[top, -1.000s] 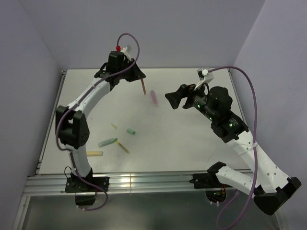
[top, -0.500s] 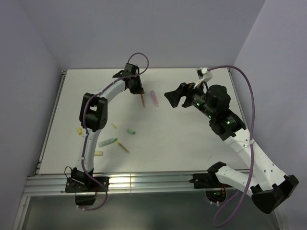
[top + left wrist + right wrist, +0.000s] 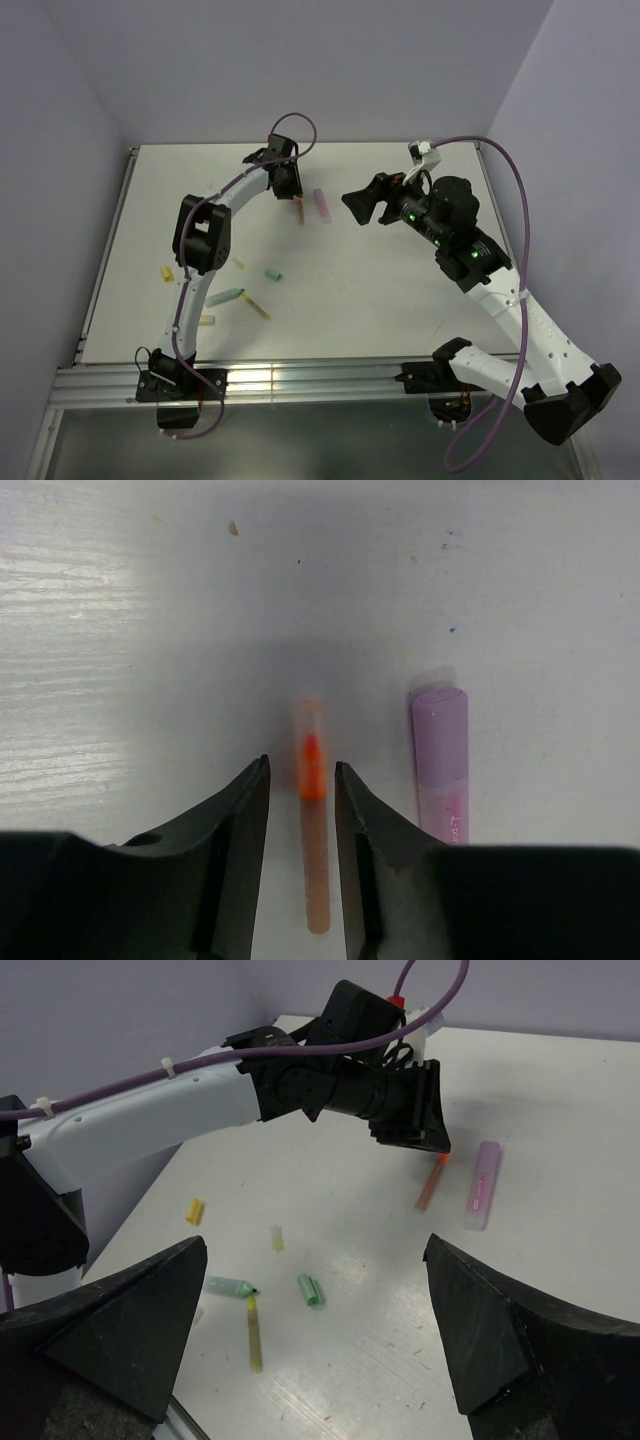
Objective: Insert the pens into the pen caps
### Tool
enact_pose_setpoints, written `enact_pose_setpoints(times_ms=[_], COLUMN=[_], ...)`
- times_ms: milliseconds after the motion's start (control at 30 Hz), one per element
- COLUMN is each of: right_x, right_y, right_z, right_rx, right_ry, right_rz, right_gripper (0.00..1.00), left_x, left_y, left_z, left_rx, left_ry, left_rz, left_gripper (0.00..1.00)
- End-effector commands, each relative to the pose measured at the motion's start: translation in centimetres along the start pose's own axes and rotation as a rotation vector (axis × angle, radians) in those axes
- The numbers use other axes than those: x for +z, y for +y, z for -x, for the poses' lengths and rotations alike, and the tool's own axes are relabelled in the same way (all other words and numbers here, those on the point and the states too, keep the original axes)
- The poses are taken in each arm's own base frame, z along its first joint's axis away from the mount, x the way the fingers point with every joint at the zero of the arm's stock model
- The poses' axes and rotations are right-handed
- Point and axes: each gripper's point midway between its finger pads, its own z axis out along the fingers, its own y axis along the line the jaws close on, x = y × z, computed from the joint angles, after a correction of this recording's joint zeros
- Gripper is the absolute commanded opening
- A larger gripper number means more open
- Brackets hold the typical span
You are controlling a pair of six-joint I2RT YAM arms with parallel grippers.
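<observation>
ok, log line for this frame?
left gripper: open, jaws straddling orange pen, gaps both sides | purple pen: lying alongside, untouched | right gripper: open, empty

Slim pen (image 3: 314, 820) between left jaws; thicker pen (image 3: 441, 760) just right, on table (image 3: 120, 630).

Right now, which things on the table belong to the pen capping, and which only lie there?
Job: orange pen, purple pen, mint pen, olive pen, green cap, yellow cap.
Only there: purple cable, metal rail.
</observation>
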Motion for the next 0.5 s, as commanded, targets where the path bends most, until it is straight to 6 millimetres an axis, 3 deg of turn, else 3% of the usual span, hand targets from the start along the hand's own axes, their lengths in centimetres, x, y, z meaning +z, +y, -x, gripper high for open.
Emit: enact_pose_setpoints(times_ms=[0, 200, 300, 467], right_x=[0.0, -0.1, 0.0, 0.1], right_y=[0.2, 0.1, 0.0, -0.2], right_z=[1.0, 1.0, 0.9, 0.9], right_rx=[-0.009, -0.01, -0.009, -0.011], right_ry=[-0.026, -0.025, -0.021, -0.02], right_rz=[0.008, 0.006, 0.001, -0.008], right_gripper=[0.97, 0.97, 0.96, 0.96], left_x=[0.3, -0.5, -2.0, -6.6], left_y=[0.2, 0.1, -0.7, -2.7], left_z=[0.1, 1.2, 2.5, 5.1], left_rx=[0.018, 0.023, 0.031, 0.038], left_ry=[-0.011, -0.047, -0.086, -0.184], left_rz=[0.016, 0.031, 0.006, -0.071], left_gripper=[0.37, 0.39, 0.39, 0.41])
